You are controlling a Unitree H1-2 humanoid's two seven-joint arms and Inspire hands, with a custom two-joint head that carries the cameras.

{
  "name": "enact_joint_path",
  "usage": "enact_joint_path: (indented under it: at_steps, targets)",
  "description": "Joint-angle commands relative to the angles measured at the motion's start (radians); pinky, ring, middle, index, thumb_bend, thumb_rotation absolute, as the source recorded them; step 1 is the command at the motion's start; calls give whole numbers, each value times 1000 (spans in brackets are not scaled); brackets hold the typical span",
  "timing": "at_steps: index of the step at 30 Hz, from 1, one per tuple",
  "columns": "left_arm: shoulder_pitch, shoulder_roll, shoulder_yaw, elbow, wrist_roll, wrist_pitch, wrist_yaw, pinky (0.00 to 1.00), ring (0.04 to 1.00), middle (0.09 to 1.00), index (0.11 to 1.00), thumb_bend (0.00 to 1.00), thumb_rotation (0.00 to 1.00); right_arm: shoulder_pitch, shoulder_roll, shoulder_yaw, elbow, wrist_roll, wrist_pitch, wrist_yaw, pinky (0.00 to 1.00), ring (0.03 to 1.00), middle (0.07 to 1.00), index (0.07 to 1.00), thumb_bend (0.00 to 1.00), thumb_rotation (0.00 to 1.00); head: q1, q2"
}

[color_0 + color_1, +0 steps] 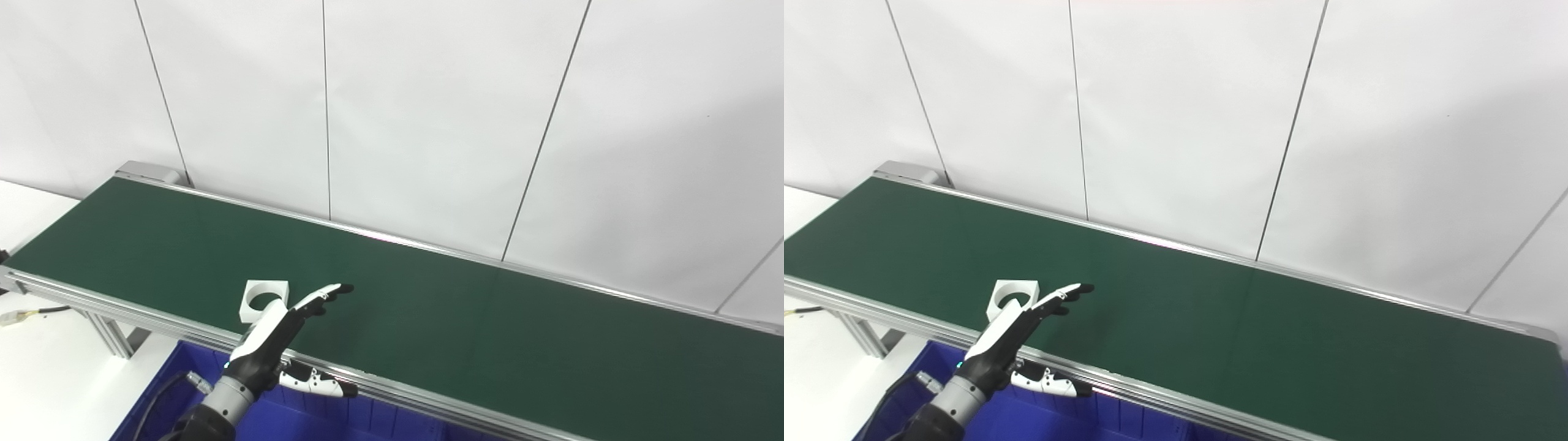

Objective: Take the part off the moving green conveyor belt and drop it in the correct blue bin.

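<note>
Left hand [272,340] at lower left of frame, spread wide w/ nothing in it: fingers [321,297] stretched out over the green conveyor belt [429,312], thumb [318,383] splayed low over the belt's near rail. White part [262,299], square block w/ round hole, lies on belt just left of the fingers, partly behind the hand. Blue bin [306,419] at bottom edge, under the arm. Right hand out of frame.

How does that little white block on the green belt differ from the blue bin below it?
The white part is small and pale, with a round hole through it; the blue bin is far larger, deep blue and open-topped with ribbed walls. The part lies on the green conveyor belt, beside the left hand; the bin sits below the belt's near rail, partly out of view. Both are boxy in shape.
</note>
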Motion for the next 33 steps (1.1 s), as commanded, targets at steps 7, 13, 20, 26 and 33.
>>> enact_joint_path:
  at_steps: [7,13,20,26,33]
  targets:
    - [-101,49,12,33,28,11,19,879,944,956,926,764,243,-11,0,0,-24,4,-37,1,725,813,834,882,863,0,5,1]
    - [-163,76,0,109,56,14,21,900,965,974,932,762,236,-14,-1,1,-17,4,-45,1,725,807,832,884,863,0,11,1]
    - [-234,98,-29,195,129,30,36,954,996,982,940,784,232,-15,-1,4,-14,-9,-50,-5,717,807,828,879,866,0,12,2]
    - [-274,83,-40,295,119,14,60,961,1000,994,946,803,232,-16,4,8,-15,-24,-45,-12,718,798,819,875,864,0,16,1]
    - [-326,91,-81,390,154,21,82,1000,1000,1000,950,812,223,-18,9,12,-9,-24,-47,-13,728,811,823,879,864,0,11,-2]
